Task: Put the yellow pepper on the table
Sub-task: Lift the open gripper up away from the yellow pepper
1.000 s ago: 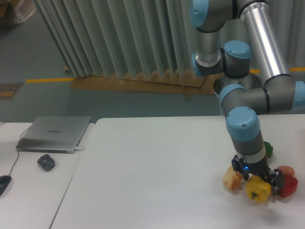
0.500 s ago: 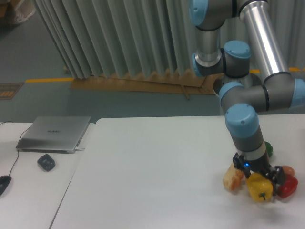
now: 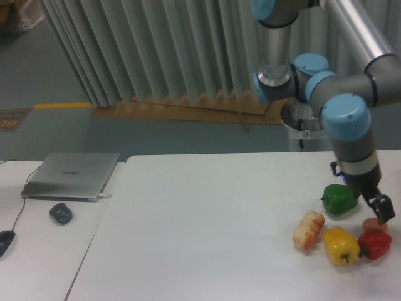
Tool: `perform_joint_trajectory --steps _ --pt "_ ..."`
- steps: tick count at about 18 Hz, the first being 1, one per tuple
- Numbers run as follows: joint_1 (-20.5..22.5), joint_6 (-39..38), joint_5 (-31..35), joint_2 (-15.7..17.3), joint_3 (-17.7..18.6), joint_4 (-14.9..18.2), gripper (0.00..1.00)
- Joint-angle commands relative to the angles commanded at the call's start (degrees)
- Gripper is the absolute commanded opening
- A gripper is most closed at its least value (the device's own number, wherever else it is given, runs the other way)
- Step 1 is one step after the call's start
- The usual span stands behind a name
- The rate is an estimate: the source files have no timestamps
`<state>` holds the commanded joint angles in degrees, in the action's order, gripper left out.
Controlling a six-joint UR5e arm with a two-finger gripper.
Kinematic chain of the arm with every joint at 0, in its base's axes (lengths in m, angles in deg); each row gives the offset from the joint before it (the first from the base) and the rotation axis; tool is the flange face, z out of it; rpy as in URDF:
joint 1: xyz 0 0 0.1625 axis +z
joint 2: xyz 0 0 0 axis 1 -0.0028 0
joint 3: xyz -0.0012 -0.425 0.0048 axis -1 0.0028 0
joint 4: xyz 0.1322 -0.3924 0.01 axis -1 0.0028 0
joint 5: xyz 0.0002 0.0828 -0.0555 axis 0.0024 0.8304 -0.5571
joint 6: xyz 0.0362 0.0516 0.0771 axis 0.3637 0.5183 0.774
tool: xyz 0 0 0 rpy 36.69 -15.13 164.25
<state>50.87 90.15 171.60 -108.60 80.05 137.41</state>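
The yellow pepper [image 3: 341, 245] rests on the white table [image 3: 207, 232] near its front right, stem toward the camera. It sits between a bread-like roll [image 3: 309, 229] on its left and a red pepper [image 3: 375, 244] on its right. My gripper [image 3: 369, 202] hangs above and to the right of the pepper, clear of it, beside the green pepper [image 3: 339, 199]. Its fingers look open and hold nothing; one dark fingertip [image 3: 383, 210] shows, the other is partly hidden.
A small orange item [image 3: 374, 224] peeks out behind the red pepper. On the smaller desk to the left lie a silver laptop [image 3: 72, 175], a dark object [image 3: 61, 214] and a mouse [image 3: 5, 241]. The table's right edge is out of view.
The gripper let go of the yellow pepper, which now lies on the table. The arm rose and swung right, uncovering the green pepper.
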Motion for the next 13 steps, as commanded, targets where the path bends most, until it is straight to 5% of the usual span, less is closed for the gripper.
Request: perform_joint_trajectory --steps 8,13 --pt "0.2 -6.7 -5.3 0.2 -0.4 -0.5 1.0" --pt "5.8 -4.2 -6.8 5.0 1.8 0.0 1.0"
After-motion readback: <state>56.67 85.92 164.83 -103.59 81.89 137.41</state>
